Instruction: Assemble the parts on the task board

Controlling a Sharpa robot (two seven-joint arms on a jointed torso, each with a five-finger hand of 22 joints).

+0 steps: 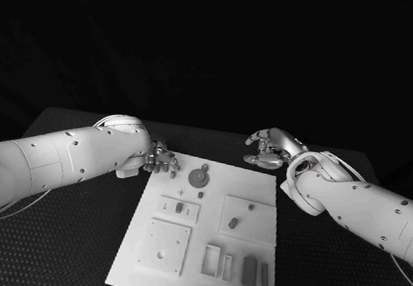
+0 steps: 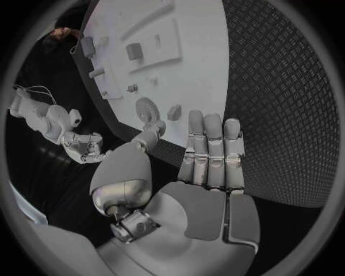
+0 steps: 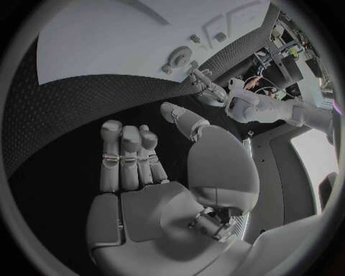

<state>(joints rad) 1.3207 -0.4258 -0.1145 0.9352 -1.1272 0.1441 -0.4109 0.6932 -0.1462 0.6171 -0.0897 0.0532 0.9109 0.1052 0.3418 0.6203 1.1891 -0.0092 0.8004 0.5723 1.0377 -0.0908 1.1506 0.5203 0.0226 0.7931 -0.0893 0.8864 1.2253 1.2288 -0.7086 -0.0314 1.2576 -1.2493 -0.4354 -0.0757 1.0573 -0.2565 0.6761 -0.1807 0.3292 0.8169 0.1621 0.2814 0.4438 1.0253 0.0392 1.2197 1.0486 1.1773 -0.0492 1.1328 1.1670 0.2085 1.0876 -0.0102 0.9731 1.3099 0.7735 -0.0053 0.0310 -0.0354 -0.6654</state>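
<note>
The white task board (image 1: 263,189) lies in the middle of the table and shows again in the wrist views (image 2: 194,63) (image 3: 100,40). A grey gear (image 1: 198,179) (image 2: 147,107) (image 3: 177,57) sits near its far edge, with a small peg (image 1: 205,166) just beyond it. Small pieces (image 1: 233,222) and flat bars (image 1: 249,270) lie farther down the board. My left hand (image 1: 162,159) (image 2: 209,155) hovers at the board's far left corner, fingers partly bent, holding nothing. Past the far right corner, my right hand (image 1: 267,149) (image 3: 140,164) is over the black table, also holding nothing.
Black textured table (image 1: 333,281) surrounds the board on all sides. Raised square blocks (image 1: 166,247) and a recessed frame (image 1: 212,258) occupy the board's near half. Each wrist view shows the opposite hand, the right hand (image 2: 86,146) and the left hand (image 3: 209,92).
</note>
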